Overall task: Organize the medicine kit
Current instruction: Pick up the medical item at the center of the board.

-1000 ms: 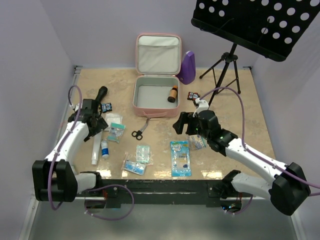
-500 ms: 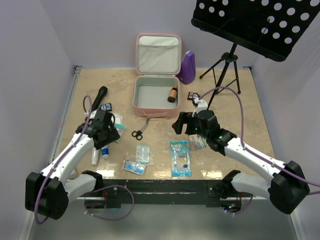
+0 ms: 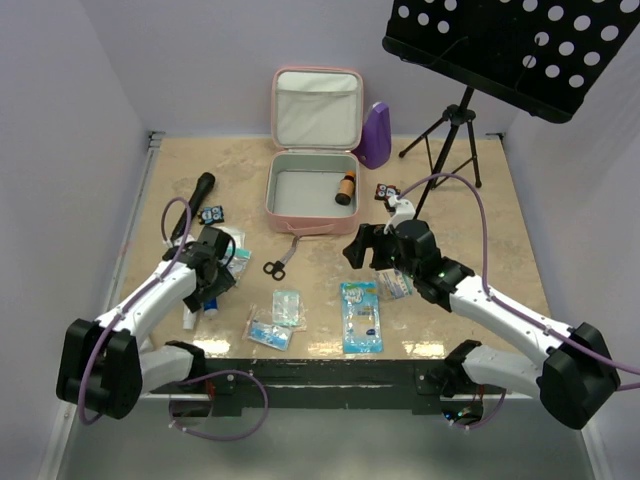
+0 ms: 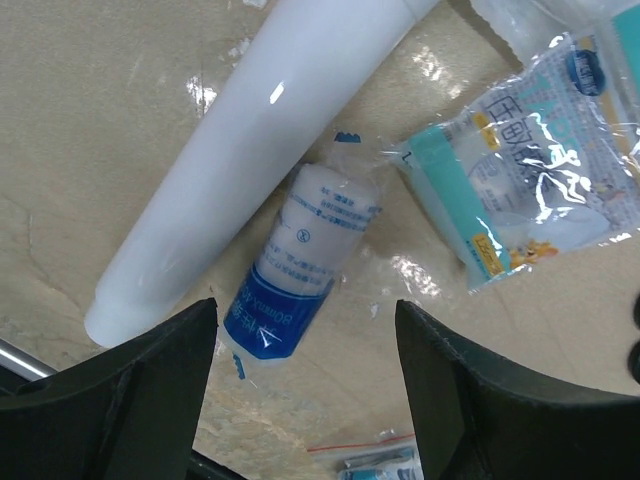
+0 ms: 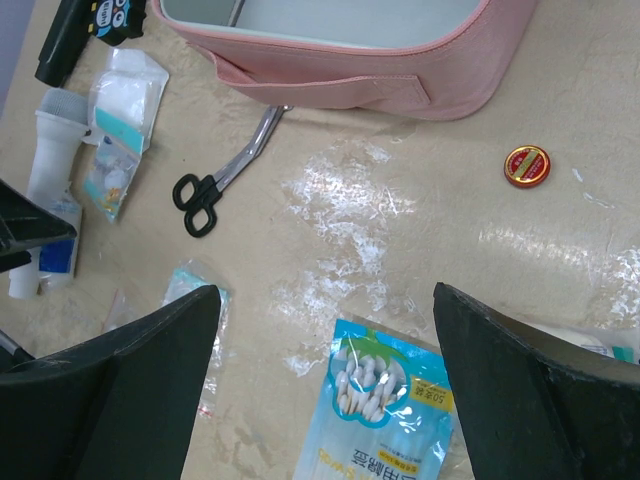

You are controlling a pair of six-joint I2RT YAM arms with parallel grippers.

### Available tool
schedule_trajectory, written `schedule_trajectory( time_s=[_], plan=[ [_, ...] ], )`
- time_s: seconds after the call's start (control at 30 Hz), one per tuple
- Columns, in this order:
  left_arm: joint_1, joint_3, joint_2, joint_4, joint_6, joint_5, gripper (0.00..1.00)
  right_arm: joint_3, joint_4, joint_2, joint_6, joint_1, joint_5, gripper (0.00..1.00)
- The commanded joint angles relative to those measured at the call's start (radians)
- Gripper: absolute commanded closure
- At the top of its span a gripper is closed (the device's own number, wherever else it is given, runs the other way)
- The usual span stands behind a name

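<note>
The medicine kit (image 3: 310, 218) sits open at the back middle of a beige, marbled tabletop (image 3: 500, 250) closed in by pale lilac walls, its lid upright. One amber bottle (image 3: 346, 187) lies inside it. One purple metronome-shaped object (image 3: 376, 135) stands just right of the kit, and a black music stand (image 3: 520, 45) rises further right.

One pair of scissors (image 3: 279, 261) lies just in front of the kit, and one small red tin (image 5: 526, 165) lies off its front right corner. One white tube (image 4: 250, 150) and one wrapped roll (image 4: 300, 260) lie front-left of the kit.

Since a second ago the left gripper (image 4: 305, 320) has moved a little to the front and right and lowered. It now hangs over the roll, jaws wide and empty. The right gripper (image 5: 325, 300) has not moved; it is spread wide in front of the kit, holding nothing.
</note>
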Motion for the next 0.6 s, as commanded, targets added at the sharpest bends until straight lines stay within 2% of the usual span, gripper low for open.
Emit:
schedule_trajectory(
  time_s=[0.0,0.57],
  plan=[
    [-0.002,0.021,0.066,0.018,-0.011,-0.061,0.24,0.008,0.04,-0.037,0.005,0.003,-0.025,0.08],
    [-0.002,0.035,0.186,0.071,0.105,-0.023,0.33,-0.007,0.055,-0.044,0.011,0.003,-0.027,0.08]
  ],
)
